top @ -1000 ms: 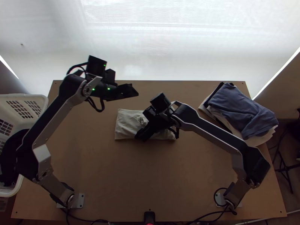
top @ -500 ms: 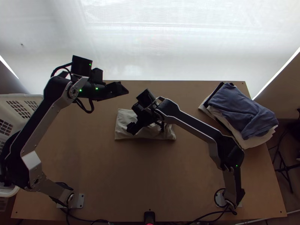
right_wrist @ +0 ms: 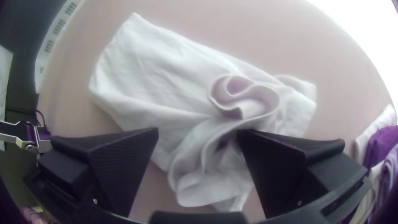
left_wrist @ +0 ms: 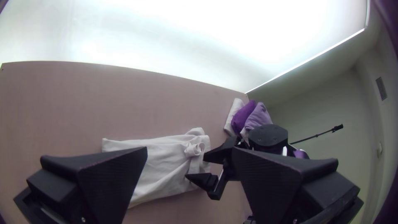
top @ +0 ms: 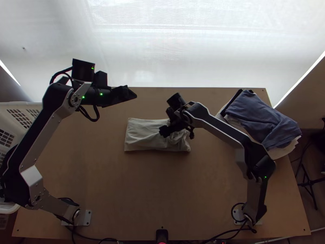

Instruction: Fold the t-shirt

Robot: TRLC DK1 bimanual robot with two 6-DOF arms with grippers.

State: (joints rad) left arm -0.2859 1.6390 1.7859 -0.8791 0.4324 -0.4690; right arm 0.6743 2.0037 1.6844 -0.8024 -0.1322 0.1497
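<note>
Top-view clock, centred on the tabletop (top: 162,187): your off-white soft cotton-looking t-shirt (top: 140,135) is at 12, a compact folded bundle, bunched toward its 3 o'clock end. Left gripper (left_wrist: 190,150) at 11, fingers spread, holding nothing. Right gripper (right_wrist: 198,131) over the bunched end, fingers spread. Expect light, limp, not fragile; likely slides and rucks if dragged. Pinch the raised curl (right_wrist: 271,99) shallow, top layer only, ease it flat toward 3.
</note>
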